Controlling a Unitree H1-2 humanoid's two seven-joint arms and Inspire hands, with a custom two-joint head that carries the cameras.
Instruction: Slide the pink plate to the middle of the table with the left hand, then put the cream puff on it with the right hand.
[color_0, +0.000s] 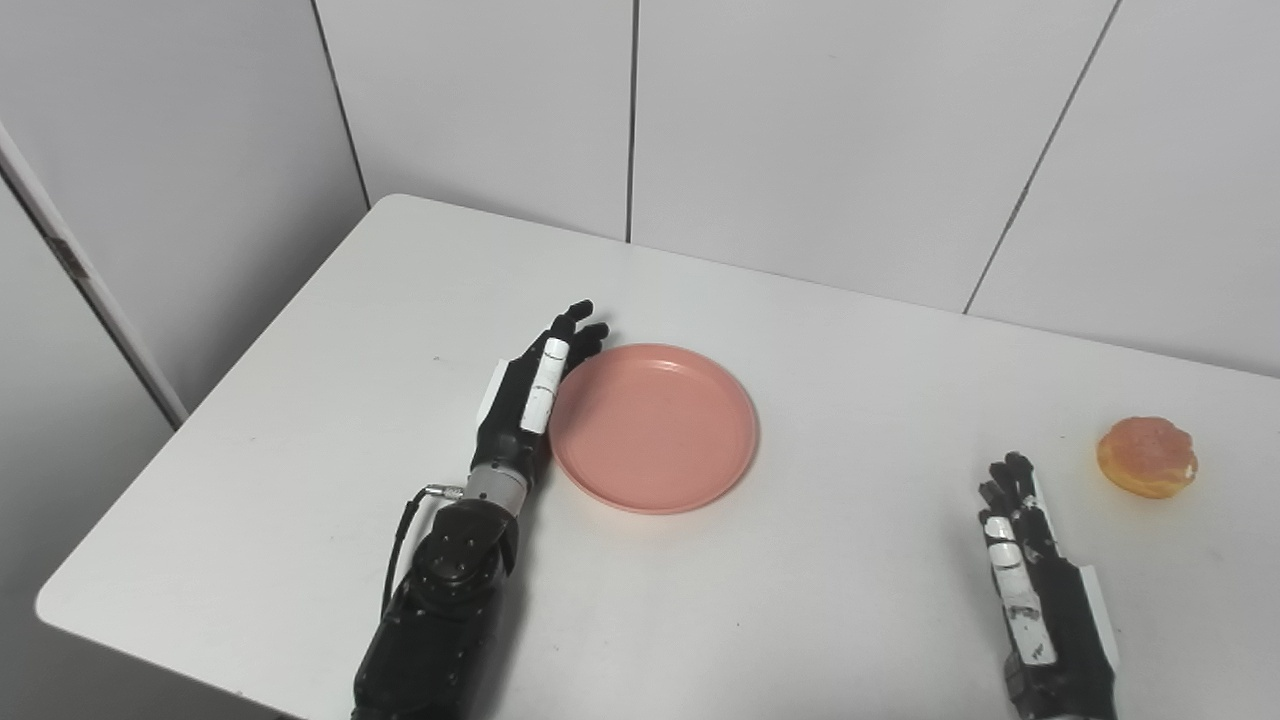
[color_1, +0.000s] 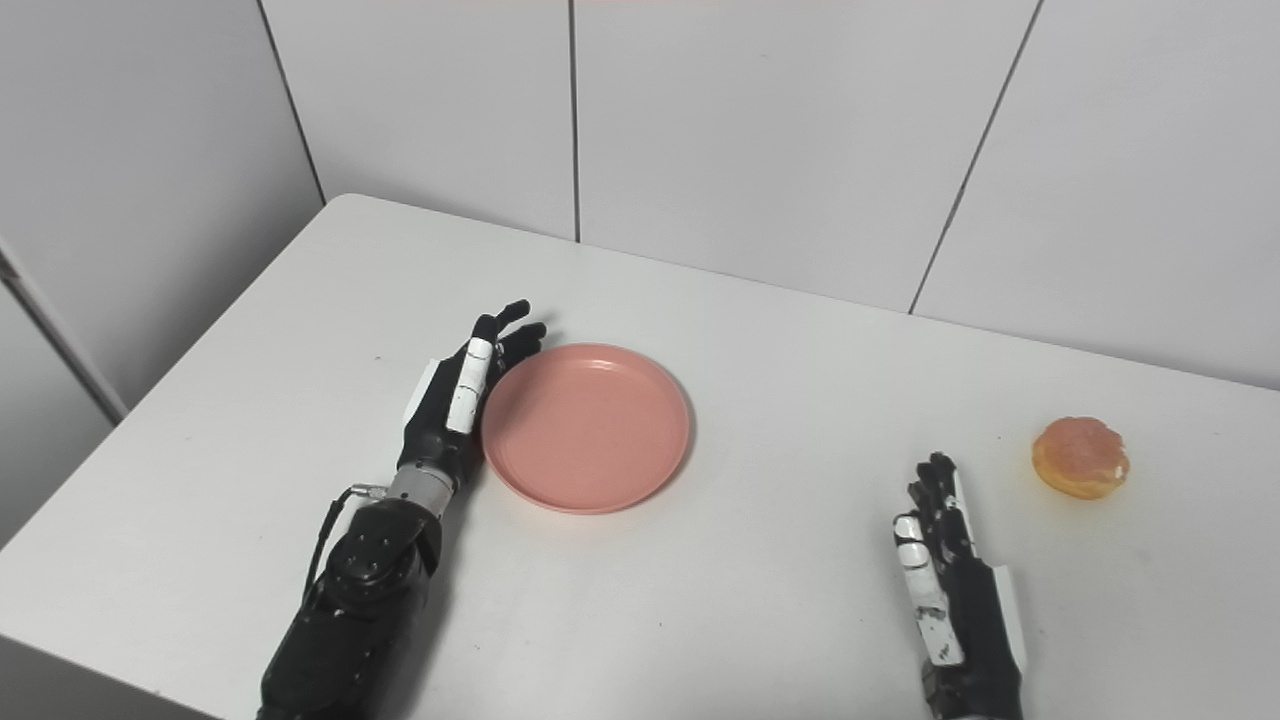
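Pink plate lies flat on the surface, empty, left of centre and about midway between near and far edges. Round, so no long axis to reckon with; only the push direction counts.

Left hand is set edge-on against the plate's left rim, fingers extended and together, pointing toward the far edge. Holds nothing; flat open palm faces the plate. Contact looks made along the rim, though a thin gap cannot be ruled out.

Key relation: plate sits directly to the right of the left hand, so a sideways sweep toward the right edge would carry it to the middle. Judged step: plate slide under way or about to start. It looks short of centre.

Cream puff rests near the right edge, well apart from the plate.

Right hand lies near the near edge, fingers loosely extended, empty. Puff is ahead of it and slightly right, near but not touching. Right hand is much the nearer to the puff.
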